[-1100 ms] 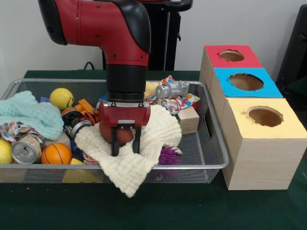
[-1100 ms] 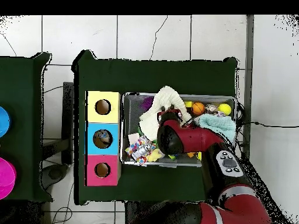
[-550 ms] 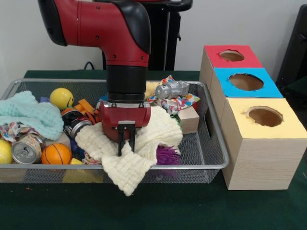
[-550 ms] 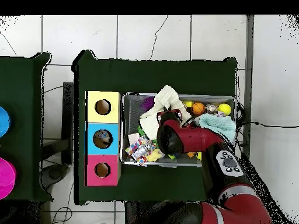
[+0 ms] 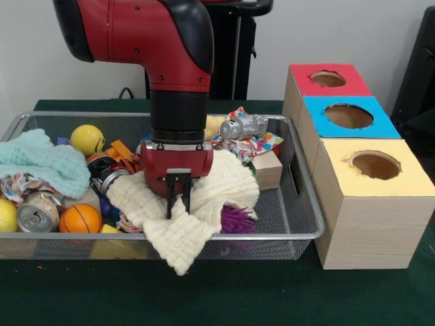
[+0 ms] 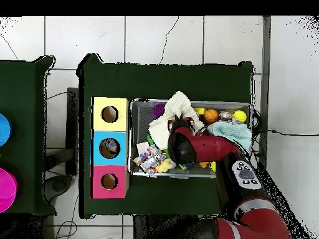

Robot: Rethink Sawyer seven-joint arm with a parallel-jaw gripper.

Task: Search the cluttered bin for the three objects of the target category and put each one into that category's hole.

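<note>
Hand (image 5: 178, 207) seemingly pinching cream cloth (image 5: 217, 193)

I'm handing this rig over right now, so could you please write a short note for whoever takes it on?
Gripper: shut on the cream cloth, which drapes over the wire bin's front rim. Bin still cluttered: yellow ball, orange ball, cans, other cloths. Red, blue and yellow holes stand beside the bin. Something already in the blue hole; target category unclear. Some sorting remains.
</note>
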